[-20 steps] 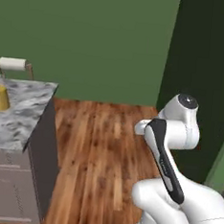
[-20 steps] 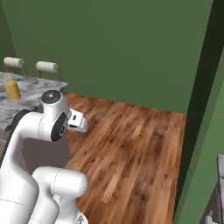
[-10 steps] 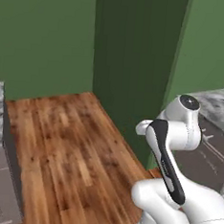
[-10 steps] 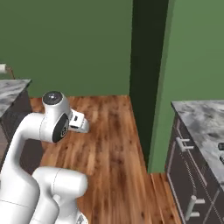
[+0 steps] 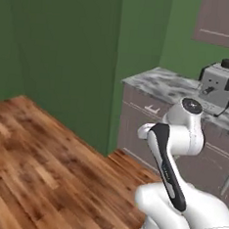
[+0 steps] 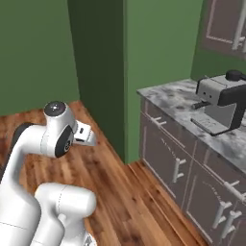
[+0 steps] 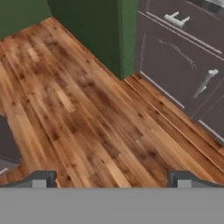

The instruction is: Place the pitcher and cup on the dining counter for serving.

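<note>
The pitcher, the cup and the top of the dining counter are out of view. My gripper (image 7: 113, 180) is open, its two dark fingertips (image 7: 41, 179) wide apart with nothing between them, hanging over bare wooden floor (image 7: 87, 109). The arm is folded close above the base, with the hand (image 6: 85, 135) pointing forward and down. A dark grey corner (image 7: 5, 144) shows at the left edge of the hand view; it is the dining counter's base.
A marbled wall counter (image 6: 178, 96) with a coffee machine (image 6: 222, 101) stands at the right, over grey cabinet fronts (image 6: 178, 166) with bar handles. A green wall column (image 5: 135, 64) juts out beside it. Wooden floor (image 5: 43, 164) spreads to the left. Upper cabinets (image 5: 222, 23) hang above.
The whole scene has swung as the base turned right: the marbled island top with the pitcher left the views, and the wall counter with the coffee machine came in. The arm's pose is unchanged.
</note>
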Tool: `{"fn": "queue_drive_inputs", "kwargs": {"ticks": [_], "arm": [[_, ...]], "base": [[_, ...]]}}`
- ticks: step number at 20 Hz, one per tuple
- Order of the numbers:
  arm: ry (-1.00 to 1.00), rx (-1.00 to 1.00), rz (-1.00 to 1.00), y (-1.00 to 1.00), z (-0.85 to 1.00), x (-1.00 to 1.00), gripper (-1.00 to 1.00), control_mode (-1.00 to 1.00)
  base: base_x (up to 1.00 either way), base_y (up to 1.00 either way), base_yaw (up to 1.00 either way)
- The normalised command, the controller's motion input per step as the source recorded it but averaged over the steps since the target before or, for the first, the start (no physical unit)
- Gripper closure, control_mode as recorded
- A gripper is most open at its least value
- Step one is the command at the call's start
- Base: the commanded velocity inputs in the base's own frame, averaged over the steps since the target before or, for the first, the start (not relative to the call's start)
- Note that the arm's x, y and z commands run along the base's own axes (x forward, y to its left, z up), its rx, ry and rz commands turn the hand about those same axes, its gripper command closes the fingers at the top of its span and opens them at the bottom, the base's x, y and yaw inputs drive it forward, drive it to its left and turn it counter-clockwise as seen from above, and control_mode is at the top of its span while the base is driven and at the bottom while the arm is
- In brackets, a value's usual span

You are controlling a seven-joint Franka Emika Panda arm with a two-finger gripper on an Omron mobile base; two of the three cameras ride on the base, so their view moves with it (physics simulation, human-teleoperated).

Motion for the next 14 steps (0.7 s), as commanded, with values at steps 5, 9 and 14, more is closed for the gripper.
{"fn": "queue_drive_inputs", "kwargs": {"ticks": [5, 9, 14], "arm": [[0.00, 0.00, 0.00, 0.00, 0.00, 0.00, -1.00, 1.00], [0.00, 0.00, 0.00, 0.00, 0.00, 0.00, -1.00, 1.00], [0.00, 0.00, 0.00, 0.00, 0.00, 0.00, -1.00, 1.00]], "base": [[0.11, -0.36, -0.52], [0.61, -0.51, -0.38], [0.31, -0.66, -0.30]]}}
